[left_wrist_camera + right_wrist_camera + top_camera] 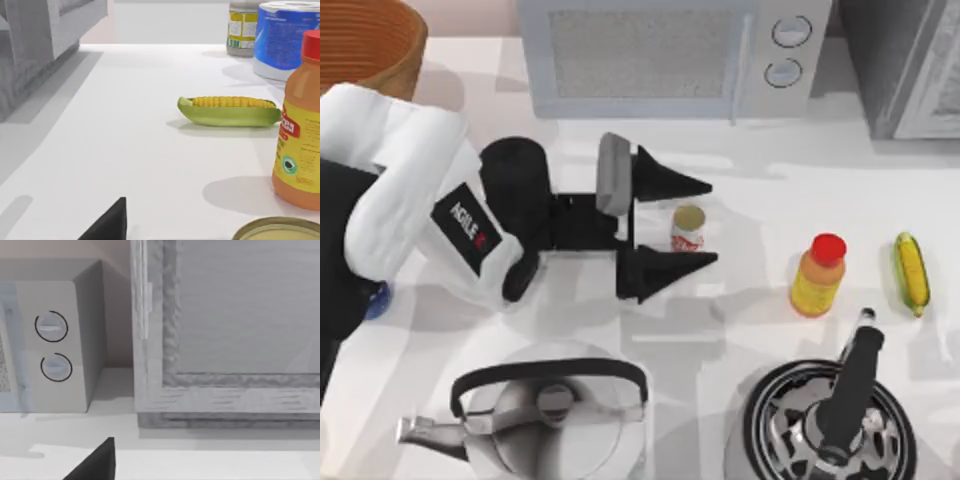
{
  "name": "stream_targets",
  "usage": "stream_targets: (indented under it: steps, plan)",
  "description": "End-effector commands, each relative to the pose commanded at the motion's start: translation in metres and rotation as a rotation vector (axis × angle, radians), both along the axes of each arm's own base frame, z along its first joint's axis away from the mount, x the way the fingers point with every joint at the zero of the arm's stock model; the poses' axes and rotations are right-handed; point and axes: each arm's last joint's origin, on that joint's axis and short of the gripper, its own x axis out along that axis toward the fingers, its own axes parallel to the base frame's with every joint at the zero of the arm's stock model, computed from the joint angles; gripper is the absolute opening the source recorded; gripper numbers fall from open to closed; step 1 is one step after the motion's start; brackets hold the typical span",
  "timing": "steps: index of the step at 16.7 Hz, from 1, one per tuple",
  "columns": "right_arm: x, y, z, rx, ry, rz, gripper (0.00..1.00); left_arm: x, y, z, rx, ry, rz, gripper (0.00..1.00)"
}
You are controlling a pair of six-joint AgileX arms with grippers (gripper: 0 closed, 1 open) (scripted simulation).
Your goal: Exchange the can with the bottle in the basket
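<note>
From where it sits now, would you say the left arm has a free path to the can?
Probably yes. The left end effector is open, with its two fingers on either side of the can and nothing else between them. The orange bottle and the corn stand off to the right, out of the way.

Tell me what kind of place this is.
Probably a kitchen counter, rendered: a microwave at the back, a kettle at the front, and food between them, a can, a sauce bottle and a corn cob.
</note>
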Motion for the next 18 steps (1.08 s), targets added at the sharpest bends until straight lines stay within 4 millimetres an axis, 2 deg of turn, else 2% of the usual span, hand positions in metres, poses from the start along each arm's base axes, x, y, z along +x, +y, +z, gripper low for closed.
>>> stream_targets:
  steps: [6, 9, 11, 14, 16, 18]
  plan:
    - [0.0, 0.0, 0.0, 0.0, 0.0, 0.0, 1.0, 0.001, 0.003, 0.003, 0.001, 0.001, 0.013, 1.0]
    - [0.0, 0.0, 0.0, 0.0, 0.0, 0.0, 1.0, 0.002, 0.013, 0.027, 0.004, 0.01, 0.089, 1.0]
    - [0.0, 0.0, 0.0, 0.0, 0.0, 0.0, 1.0, 0.0, 0.024, 0.057, 0.006, 0.016, 0.168, 1.0]
    - [0.0, 0.0, 0.0, 0.0, 0.0, 0.0, 1.0, -0.016, 0.047, 0.117, 0.004, 0.014, 0.318, 1.0]
    - [0.0, 0.0, 0.0, 0.0, 0.0, 0.0, 1.0, -0.039, 0.066, 0.164, -0.005, -0.001, 0.435, 1.0]
    - [0.0, 0.0, 0.0, 0.0, 0.0, 0.0, 1.0, -0.074, 0.089, 0.208, -0.021, -0.026, 0.563, 1.0]
